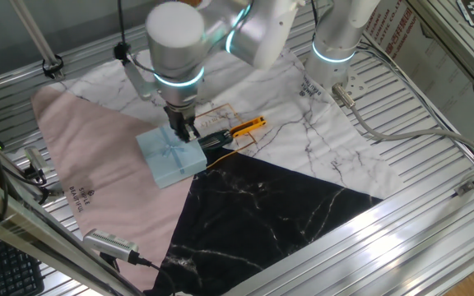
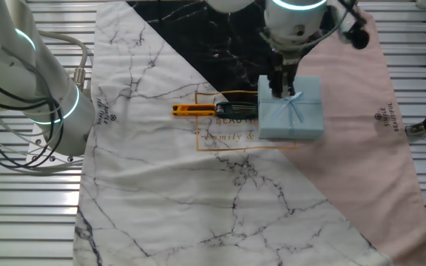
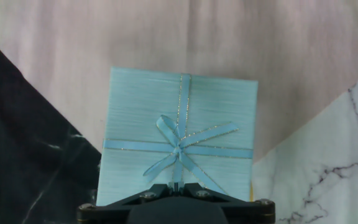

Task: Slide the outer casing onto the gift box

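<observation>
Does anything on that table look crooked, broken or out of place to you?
Nothing looks damaged or spilled. The pale blue outer casing lies flat with its bow intact, the tool at its edge. It sits roughly square with the cloth's printed lettering. A black tool with an orange handle lies right beside it, which seems unrelated.
</observation>
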Available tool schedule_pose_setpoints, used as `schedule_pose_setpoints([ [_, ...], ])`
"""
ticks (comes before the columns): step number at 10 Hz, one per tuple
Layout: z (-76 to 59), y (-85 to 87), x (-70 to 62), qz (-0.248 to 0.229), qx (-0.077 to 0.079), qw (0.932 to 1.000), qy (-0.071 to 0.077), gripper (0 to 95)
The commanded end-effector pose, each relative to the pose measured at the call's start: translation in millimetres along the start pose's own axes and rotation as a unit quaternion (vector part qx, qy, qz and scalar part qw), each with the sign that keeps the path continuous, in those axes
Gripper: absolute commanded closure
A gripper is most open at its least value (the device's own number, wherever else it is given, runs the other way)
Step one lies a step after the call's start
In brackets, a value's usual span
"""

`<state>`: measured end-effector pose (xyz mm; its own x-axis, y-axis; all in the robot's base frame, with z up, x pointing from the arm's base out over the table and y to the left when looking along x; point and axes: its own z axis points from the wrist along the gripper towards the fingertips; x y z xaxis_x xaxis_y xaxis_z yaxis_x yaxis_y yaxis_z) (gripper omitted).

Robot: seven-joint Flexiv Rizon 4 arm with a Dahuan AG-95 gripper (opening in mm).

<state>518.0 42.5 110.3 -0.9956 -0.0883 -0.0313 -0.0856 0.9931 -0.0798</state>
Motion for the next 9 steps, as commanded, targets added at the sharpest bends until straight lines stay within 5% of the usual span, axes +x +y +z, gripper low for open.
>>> schedule_pose_setpoints([
  [1,-13.1,-3.1,-16.8,0.000,-0.001,1.0000,0.005,95.0],
  [5,-58.5,-11.9,-55.7,-0.012,-0.004,0.9999,0.007,95.0],
  [9,-70.1,-10.3,-61.9,-0.010,-0.002,0.9999,0.005,95.0],
])
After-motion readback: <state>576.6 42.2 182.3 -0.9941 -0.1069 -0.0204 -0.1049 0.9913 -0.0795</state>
